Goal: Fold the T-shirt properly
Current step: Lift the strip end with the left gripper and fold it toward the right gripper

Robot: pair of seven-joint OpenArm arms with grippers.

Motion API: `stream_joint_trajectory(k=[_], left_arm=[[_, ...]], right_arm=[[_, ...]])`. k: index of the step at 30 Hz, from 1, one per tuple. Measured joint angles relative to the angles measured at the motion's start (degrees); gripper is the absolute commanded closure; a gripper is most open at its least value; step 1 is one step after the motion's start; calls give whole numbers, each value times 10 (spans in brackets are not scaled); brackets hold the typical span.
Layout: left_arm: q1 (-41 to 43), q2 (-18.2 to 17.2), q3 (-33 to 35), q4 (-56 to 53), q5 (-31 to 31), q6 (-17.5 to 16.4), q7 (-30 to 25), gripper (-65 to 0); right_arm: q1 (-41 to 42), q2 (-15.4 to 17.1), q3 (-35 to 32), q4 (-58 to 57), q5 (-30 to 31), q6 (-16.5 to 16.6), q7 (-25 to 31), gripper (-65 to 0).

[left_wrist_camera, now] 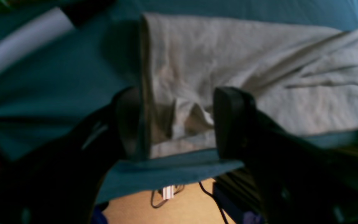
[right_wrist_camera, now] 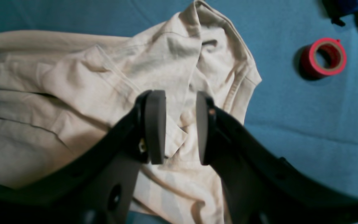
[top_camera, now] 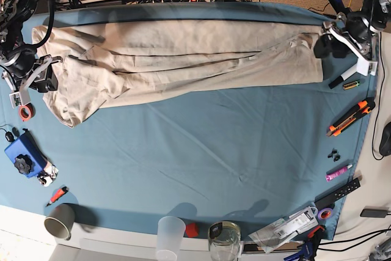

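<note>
The beige T-shirt [top_camera: 183, 53] lies stretched in a long wrinkled band across the far side of the teal tablecloth [top_camera: 214, 151]. At its right end, my left gripper [top_camera: 324, 46] is open. In the left wrist view the T-shirt [left_wrist_camera: 228, 56] has its corner lying flat between the wide-spread fingers [left_wrist_camera: 231, 121] of the left gripper [left_wrist_camera: 179, 124]. My right gripper [top_camera: 50, 76] hovers over the left end. Seen from the right wrist, the right gripper [right_wrist_camera: 179, 127] has its pads apart, and the bunched sleeve of the T-shirt [right_wrist_camera: 73, 93] lies below the gap.
A red tape roll [right_wrist_camera: 323, 57] lies just beside the shirt's left end, with a blue box [top_camera: 23, 154] in front of it. An orange cutter [top_camera: 349, 117] and markers [top_camera: 339, 172] lie along the right edge. Cups [top_camera: 59, 219] and a jar [top_camera: 224, 239] stand at the front edge.
</note>
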Motion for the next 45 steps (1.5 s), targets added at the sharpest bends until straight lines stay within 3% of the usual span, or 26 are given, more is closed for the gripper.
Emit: stream_joint_trajectory(k=[9,16,19,28,31,34,35,45], left_arm=[[-41,1,1,-119,34,0,-8,-373],[-46,0,-1,-147,14,-2,-22,-373],[-47,0,4,-147,-2,-2,4,-373],[-51,3,119,-143,-8,-3,-13,-371],[-61,4,121,-141,21,2,-13,-271],[-70,6,111,-144,50,17,-11,-39],[-71,6,106,-147,51,17,-10,0],[-67,12,76,-91,96,23,22,0]], right_arm=[[0,0,0,0,0,0,-4,-172],[0,0,0,0,0,0,-4,-172],[0,0,0,0,0,0,-4,-172],[0,0,0,0,0,0,-12,-172],[0,0,0,0,0,0,-17,-172],[0,0,0,0,0,0,-24,-172],[0,0,0,0,0,0,-26,-172],[0,0,0,0,0,0,-26,-172]])
